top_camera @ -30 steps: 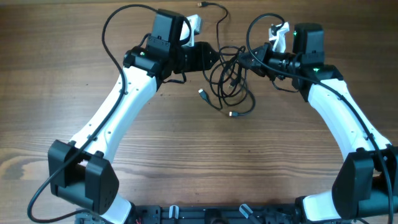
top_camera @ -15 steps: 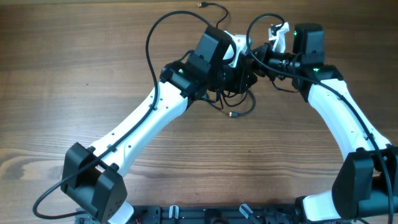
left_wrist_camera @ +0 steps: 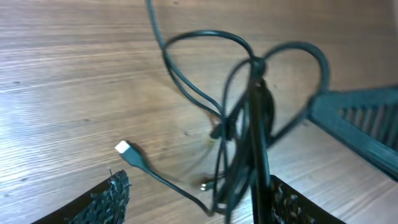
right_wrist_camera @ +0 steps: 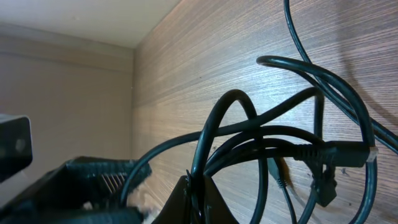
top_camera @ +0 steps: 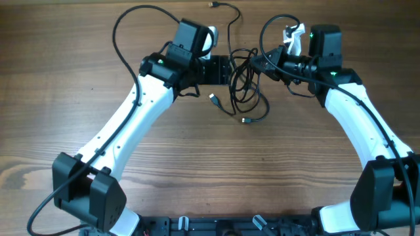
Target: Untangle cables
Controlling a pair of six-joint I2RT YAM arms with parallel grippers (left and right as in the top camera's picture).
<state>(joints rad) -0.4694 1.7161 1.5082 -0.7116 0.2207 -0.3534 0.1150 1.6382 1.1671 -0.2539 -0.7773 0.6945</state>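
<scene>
Two grippers meet at one tangle of cables (top_camera: 241,77) on a wooden table (top_camera: 79,46); all positions below are given from the right gripper (top_camera: 257,63).

Overhead view: the tangle begins at the tip of the right gripper and spreads away from it toward the near edge of the table in several overlapping loops. The left gripper (top_camera: 228,70) points straight at the right gripper from the opposite side of the tangle, with only the bunched strands between the two. One strand leaves the bunch just beside the right gripper and runs toward the far edge of the table, ending in a far plug (top_camera: 211,5). Two more ends lie on the near side, well apart from the right gripper: a silver-tipped plug (top_camera: 212,98) and, farther out, a lowest plug (top_camera: 247,120).

Right wrist view: the fingers of the right gripper are pressed together on a pinch of strands, from which the loops fan out over the wood.

Left wrist view: the fingers (left_wrist_camera: 115,190) of the left gripper stand wide apart and clamp nothing. An upright bunch of strands passes close to the finger nearer the right gripper; whether it touches that finger cannot be told. The right gripper shows as a dark ribbed body just beyond the bunch.
</scene>
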